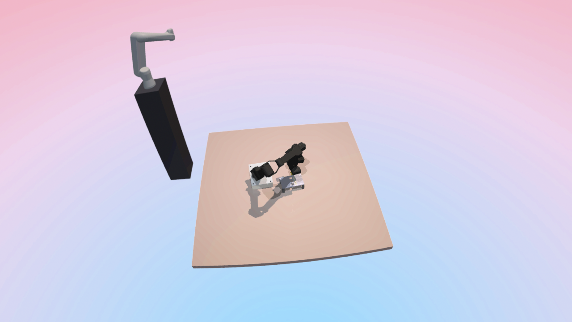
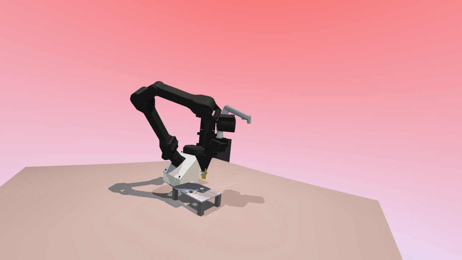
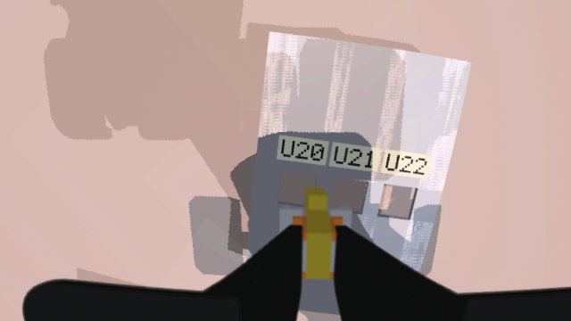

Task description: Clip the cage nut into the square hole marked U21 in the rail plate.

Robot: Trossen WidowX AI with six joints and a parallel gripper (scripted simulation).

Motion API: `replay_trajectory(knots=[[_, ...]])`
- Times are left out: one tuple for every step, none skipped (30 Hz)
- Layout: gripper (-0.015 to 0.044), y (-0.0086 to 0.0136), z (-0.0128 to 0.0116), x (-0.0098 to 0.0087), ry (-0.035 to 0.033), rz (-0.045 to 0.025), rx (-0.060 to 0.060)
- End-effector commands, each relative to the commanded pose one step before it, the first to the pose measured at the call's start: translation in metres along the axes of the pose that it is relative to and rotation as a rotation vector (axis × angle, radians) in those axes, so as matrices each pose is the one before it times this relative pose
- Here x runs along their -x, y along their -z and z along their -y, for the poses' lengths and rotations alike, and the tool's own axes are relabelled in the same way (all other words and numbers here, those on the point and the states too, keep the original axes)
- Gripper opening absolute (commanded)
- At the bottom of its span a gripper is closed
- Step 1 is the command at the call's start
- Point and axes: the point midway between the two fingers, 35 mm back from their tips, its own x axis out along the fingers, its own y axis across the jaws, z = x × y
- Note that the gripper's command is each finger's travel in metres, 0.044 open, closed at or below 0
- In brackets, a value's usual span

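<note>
Desk: the tan top (image 1: pixel 320 224) (image 2: pixel 129 232) (image 3: pixel 526 134) carries the robot and its work; beyond its left edge in the top view stands a black pedestal (image 1: pixel 160 132) with a grey arm (image 1: pixel 157 37) (image 2: pixel 237 112) (it has, I think, no part in this job).
Black arm: the robot arm (image 1: pixel 289 156) (image 2: pixel 174 93) rises from a white base (image 1: pixel 267 185) (image 2: pixel 190 171), nearer to the desk's left edge than to its right, and bends over toward the rail plate.
Rail plate: the plate (image 1: pixel 297 180) (image 2: pixel 209 195) (image 3: pixel 366 89) stands on its legs beside the base, toward the desk's middle, well away from all four corners.
Gripper: the gripper (image 1: pixel 292 172) (image 2: pixel 204 169) (image 3: pixel 317 238) points down, fingers pinching the nut.
Cage nut: the yellow nut (image 2: pixel 203 175) (image 3: pixel 318 254) is in the air between the fingertips, not yet in any hole.
U21 hole: this opening (image 3: pixel 349 195) is the middle one; in the wrist view the nut's end overlaps U20's side facing it.
Risks: a sideways error could bring the nut into U20 or onto the strip between; the slight turn of the plate against the fingers could make a wing catch the rim; a weak squeeze could block the wings, and too early release could drop the nut.
</note>
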Motion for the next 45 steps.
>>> replay_trajectory(knots=[[0.0024, 0.00897, 0.01615, -0.00253, 0.01169, -0.00619, -0.0796], [0.0024, 0.00162, 0.00420, -0.00042, 0.00167, -0.00060, -0.0217], [0.0024, 0.00095, 0.00252, -0.00026, 0.00104, -0.00037, -0.0130], [0.0024, 0.00031, 0.00084, -0.00009, 0.00036, -0.00012, -0.0043], [0.0024, 0.00000, 0.00000, 0.00000, 0.00000, 0.00000, 0.0000], [0.0024, 0.00000, 0.00002, -0.00015, -0.00041, -0.00016, 0.0000], [0.0024, -0.00001, 0.00005, -0.00045, -0.00122, -0.00049, 0.0000], [0.0024, -0.00002, 0.00008, -0.00075, -0.00203, -0.00080, 0.0001], [0.0024, -0.00003, 0.00011, -0.00092, -0.00251, -0.00097, 0.0001], [0.0024, -0.00003, 0.00011, -0.00092, -0.00251, -0.00095, 0.0001], [0.0024, -0.00003, 0.00011, -0.00092, -0.00250, -0.00093, 0.0001], [0.0024, -0.00003, 0.00012, -0.00092, -0.00250, -0.00090, 0.0001], [0.0024, -0.00003, 0.00012, -0.00091, -0.00249, -0.00088, 0.0001], [0.0024, -0.00003, 0.00012, -0.00091, -0.00249, -0.00086, 0.0001], [0.0024, -0.00003, 0.00013, -0.00091, -0.00248, -0.00084, 0.0001], [0.0024, -0.00003, 0.00013, -0.00091, -0.00247, -0.00081, 0.0001], [0.0024, -0.00003, 0.00014, -0.00091, -0.00247, -0.00079, 0.0001], [0.0024, -0.00003, 0.00014, -0.00091, -0.00246, -0.00077, 0.0000], [0.0024, -0.00003, 0.00014, -0.00090, -0.00246, -0.00075, 0.0000], [0.0024, -0.00003, 0.00015, -0.00090, -0.00245, -0.00073, 0.0000], [0.0024, -0.00003, 0.00015, -0.00090, -0.00244, -0.00070, 0.0000], [0.0024, -0.00003, 0.00015, -0.00090, -0.00244, -0.00068, 0.0000], [0.0024, -0.00003, 0.00016, -0.00090, -0.00243, -0.00066, 0.0000], [0.0024, -0.00003, 0.00016, -0.00090, -0.00242, -0.00064, 0.0000], [0.0024, -0.00003, 0.00016, -0.00089, -0.00241, -0.00062, 0.0000], [0.0024, -0.00003, 0.00017, -0.00089, -0.00240, -0.00060, 0.0000], [0.0024, -0.00002, 0.00017, -0.00089, -0.00240, -0.00057, 0.0000], [0.0024, -0.00002, 0.00017, -0.00089, -0.00239, -0.00055, 0.0000], [0.0024, -0.00002, 0.00018, -0.00089, -0.00238, -0.00053, 0.0000], [0.0024, -0.00002, 0.00018, -0.00088, -0.00238, -0.00051, 0.0000], [0.0024, -0.00002, 0.00019, -0.00088, -0.00237, -0.00049, 0.0000], [0.0024, -0.00002, 0.00019, -0.00088, -0.00236, -0.00047, 0.0000], [0.0024, -0.00002, 0.00019, -0.00088, -0.00235, -0.00045, 0.0000], [0.0024, -0.00002, 0.00016, -0.00071, -0.00189, -0.00034, 0.0000], [0.0024, -0.00001, 0.00010, -0.00042, -0.00113, -0.00020, 0.0000], [0.0024, 0.00000, 0.00003, -0.00014, -0.00038, -0.00007, 0.0000], [0.0024, -0.00002, 0.00002, -0.00028, -0.00002, 0.00002, 0.0000], [0.0024, -0.00004, 0.00003, -0.00052, -0.00004, 0.00004, 0.0000], [0.0024, -0.00005, 0.00005, -0.00078, -0.00005, 0.00006, 0.0000], [0.0024, -0.00007, 0.00007, -0.00105, -0.00006, 0.00008, 0.0000], [0.0024, -0.00007, 0.00009, -0.00123, -0.00006, 0.00009, -0.0001], [0.0024, -0.00008, 0.00010, -0.00141, -0.00006, 0.00010, -0.0001], [0.0024, -0.00007, 0.00012, -0.00152, -0.00004, 0.00010, -0.0001], [0.0024, -0.00006, 0.00012, -0.00156, -0.00003, 0.00010, -0.0001], [0.0024, -0.00005, 0.00013, -0.00157, -0.00001, 0.00010, -0.0001]])
